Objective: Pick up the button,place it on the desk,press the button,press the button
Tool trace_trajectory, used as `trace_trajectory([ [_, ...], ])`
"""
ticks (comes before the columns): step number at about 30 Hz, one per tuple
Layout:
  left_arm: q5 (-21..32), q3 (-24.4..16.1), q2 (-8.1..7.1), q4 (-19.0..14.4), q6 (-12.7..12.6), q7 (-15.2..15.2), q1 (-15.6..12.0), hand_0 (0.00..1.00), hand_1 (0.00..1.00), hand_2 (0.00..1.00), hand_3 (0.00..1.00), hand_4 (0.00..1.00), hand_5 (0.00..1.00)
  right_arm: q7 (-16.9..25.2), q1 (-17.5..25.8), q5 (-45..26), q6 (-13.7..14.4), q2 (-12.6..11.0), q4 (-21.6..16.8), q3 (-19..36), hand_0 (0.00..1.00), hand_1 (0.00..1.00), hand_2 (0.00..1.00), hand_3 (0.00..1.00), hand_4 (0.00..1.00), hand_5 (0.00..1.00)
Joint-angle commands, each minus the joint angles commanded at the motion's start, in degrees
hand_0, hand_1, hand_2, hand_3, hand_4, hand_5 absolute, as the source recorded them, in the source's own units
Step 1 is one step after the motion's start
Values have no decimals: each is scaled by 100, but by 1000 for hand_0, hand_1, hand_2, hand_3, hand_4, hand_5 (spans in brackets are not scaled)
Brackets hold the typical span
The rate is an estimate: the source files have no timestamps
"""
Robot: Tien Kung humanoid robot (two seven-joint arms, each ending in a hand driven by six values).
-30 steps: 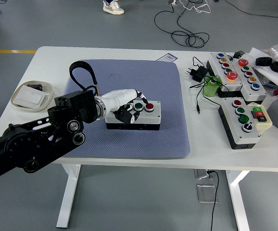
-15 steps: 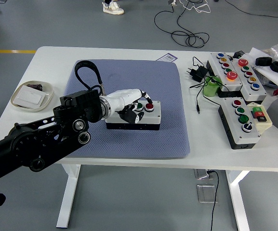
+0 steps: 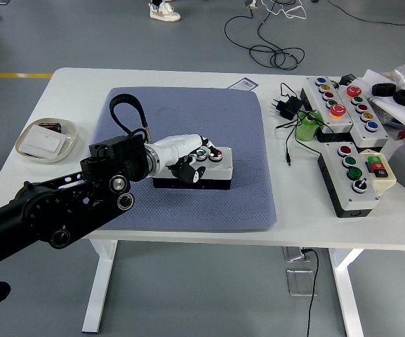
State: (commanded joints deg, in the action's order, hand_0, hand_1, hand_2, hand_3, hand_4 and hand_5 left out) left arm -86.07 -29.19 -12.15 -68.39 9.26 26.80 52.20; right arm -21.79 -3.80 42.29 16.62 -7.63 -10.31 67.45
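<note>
At frame centre, the left hand (image 3: pixel 188 156), fingers curled narrow and holding nothing, presses the white two-button box (image 3: pixel 201 169); an off-centre push could skid it across the blue mat (image 3: pixel 188 112).

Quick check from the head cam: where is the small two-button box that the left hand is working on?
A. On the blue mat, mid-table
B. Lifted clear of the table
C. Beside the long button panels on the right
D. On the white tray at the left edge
A. The two-button box sits flat on the blue mat, with the left hand reaching over its buttons; the white tray and the long button panels lie well away from it.
</note>
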Motion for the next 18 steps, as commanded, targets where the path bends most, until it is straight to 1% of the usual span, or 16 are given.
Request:
trace_trajectory([
  [5, -3, 69, -16, -8, 47, 51, -19, 24, 2, 31, 814, 465, 2, -7, -12, 22, -2, 0, 0, 5, 643, 508, 547, 590, 242, 369],
  [11, 33, -8, -38, -82, -11, 63, -41, 25, 2, 33, 815, 471, 2, -10, -14, 39, 1, 5, 0, 25, 642, 509, 547, 590, 242, 369],
  [13, 86, -168, -63, -170, -44, 78, -60, 25, 2, 33, 815, 471, 2, -9, -15, 40, 0, 5, 0, 26, 642, 509, 547, 590, 242, 369],
  [14, 143, -279, -76, -220, -74, 99, -76, 27, 2, 34, 836, 481, 2, -8, -17, 40, 0, 5, 0, 25, 642, 509, 547, 590, 242, 369],
  [18, 478, -670, -134, -416, -232, 194, -131, 27, 2, 34, 836, 481, 2, -14, -23, 54, -2, 4, 0, 27, 642, 507, 547, 590, 242, 368],
])
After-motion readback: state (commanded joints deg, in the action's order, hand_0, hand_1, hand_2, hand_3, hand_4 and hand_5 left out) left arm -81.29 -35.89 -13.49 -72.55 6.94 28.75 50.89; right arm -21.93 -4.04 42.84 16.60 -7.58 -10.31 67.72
